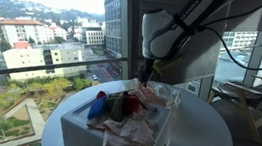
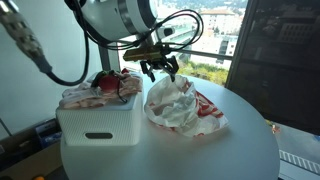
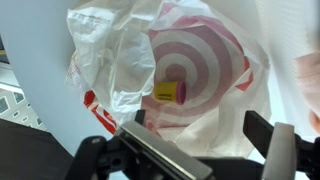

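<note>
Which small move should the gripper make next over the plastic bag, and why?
Probably lower straight down a little. The gripper hangs open just above the white and red plastic bag, apparently not touching it, and the wrist view shows a small yellow object among its folds.

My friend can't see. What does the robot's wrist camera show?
A crumpled white plastic bag with red rings printed on it lies on a white table, with a small yellow thing resting on it. The robot's open hand is above it, holding nothing.
</note>
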You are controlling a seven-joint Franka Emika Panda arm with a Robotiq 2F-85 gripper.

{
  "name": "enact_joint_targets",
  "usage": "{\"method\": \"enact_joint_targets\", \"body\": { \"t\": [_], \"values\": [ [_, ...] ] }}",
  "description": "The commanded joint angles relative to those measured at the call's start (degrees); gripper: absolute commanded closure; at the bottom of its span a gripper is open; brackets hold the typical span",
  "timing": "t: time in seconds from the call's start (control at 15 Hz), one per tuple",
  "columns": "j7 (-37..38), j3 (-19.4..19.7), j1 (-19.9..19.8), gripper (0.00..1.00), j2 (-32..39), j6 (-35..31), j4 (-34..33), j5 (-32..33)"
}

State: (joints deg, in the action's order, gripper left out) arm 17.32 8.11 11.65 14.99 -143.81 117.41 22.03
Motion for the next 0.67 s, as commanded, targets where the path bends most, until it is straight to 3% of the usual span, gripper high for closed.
{"method": "enact_joint_targets", "body": {
  "t": [0.0,0.33,0.47,0.6],
  "values": [
    [-4.84,-5.90,-1.82,0.00,-13.91,0.73,10.91,-5.13],
    [-14.73,-13.19,-0.17,0.00,-25.11,6.04,16.84,-21.69],
    [-16.19,-15.24,0.57,0.00,-26.71,9.44,17.39,-23.56],
    [-16.49,-17.00,0.27,0.00,-25.78,8.20,17.85,-20.28]
  ]
}}
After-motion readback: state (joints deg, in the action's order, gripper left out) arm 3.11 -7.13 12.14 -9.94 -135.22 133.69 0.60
